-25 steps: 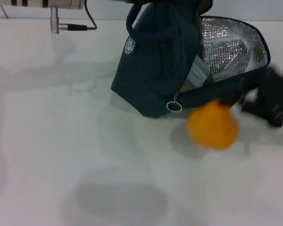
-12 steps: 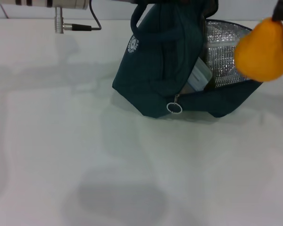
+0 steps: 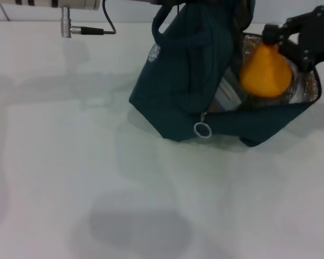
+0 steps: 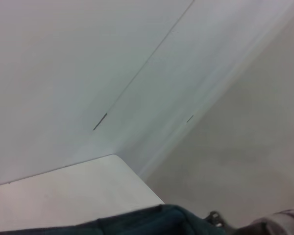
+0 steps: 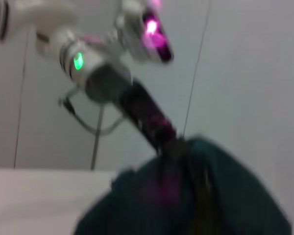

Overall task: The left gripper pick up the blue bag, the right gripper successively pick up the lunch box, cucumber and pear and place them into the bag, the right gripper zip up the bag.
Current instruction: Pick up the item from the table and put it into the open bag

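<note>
**Pear moves down to the bag's mouth**

Lowered and shifted left since half a second ago, the pear (image 3: 265,73) now sits at the foil-lined opening of the blue bag (image 3: 189,86), clamped by the right gripper (image 3: 281,43) at far right. Inside, the lunch box (image 3: 227,94) edge shows. The left gripper (image 5: 161,134) grips the bag's top from above, holding it over the white table (image 3: 70,162).

A white table (image 3: 70,162) stands against a plain pale wall (image 4: 63,58).
</note>
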Controlling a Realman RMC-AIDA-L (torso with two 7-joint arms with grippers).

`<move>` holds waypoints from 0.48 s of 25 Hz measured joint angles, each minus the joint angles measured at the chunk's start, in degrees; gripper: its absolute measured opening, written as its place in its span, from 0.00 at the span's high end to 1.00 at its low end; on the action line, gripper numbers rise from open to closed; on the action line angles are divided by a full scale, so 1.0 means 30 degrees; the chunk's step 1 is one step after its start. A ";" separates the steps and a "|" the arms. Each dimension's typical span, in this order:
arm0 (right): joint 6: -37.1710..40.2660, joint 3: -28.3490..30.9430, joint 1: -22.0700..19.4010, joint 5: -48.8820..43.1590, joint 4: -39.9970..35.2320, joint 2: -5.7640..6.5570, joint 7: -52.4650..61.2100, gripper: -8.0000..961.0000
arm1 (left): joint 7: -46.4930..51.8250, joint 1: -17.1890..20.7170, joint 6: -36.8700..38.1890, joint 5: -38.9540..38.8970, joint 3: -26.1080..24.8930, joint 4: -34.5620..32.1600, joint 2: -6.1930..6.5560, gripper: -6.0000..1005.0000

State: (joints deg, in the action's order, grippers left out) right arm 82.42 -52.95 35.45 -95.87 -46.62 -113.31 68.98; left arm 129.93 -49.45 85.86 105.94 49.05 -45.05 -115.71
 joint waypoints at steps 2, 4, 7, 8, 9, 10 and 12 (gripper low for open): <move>-0.0994 -0.0508 0.0061 -0.0380 0.0129 -0.0128 -0.0087 0.86 | 0.0013 0.0012 0.0004 -0.0001 -0.0020 0.0002 0.0040 0.94; -0.2073 -0.0831 0.0120 -0.0795 0.0164 -0.0354 -0.0099 0.85 | 0.0026 0.0032 0.0005 -0.0001 -0.0033 0.0009 0.0074 0.94; -0.2953 -0.0912 0.0252 -0.1011 0.0185 -0.0563 0.0034 0.84 | 0.0032 0.0022 0.0004 0.0000 -0.0034 0.0016 0.0104 0.94; -0.3048 -0.0914 0.0302 -0.1035 0.0192 -0.0571 0.0144 0.84 | 0.0034 0.0011 0.0004 0.0002 -0.0034 0.0016 0.0104 0.94; -0.3108 -0.0914 0.0346 -0.1061 0.0198 -0.0573 0.0250 0.84 | 0.0035 0.0004 0.0004 0.0007 -0.0034 0.0015 0.0105 0.94; -0.3112 -0.0922 0.0408 -0.1096 0.0210 -0.0576 0.0380 0.84 | 0.0037 -0.0018 0.0004 0.0028 -0.0033 0.0016 0.0105 0.94; -0.3164 -0.1044 0.0524 -0.1195 0.0227 -0.0578 0.0750 0.83 | 0.0039 -0.0035 0.0002 0.0038 -0.0034 0.0017 0.0116 0.94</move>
State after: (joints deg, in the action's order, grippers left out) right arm 72.93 -56.08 37.02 -99.45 -45.94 -115.04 71.23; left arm 130.05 -49.55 85.86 106.05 48.95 -44.99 -115.36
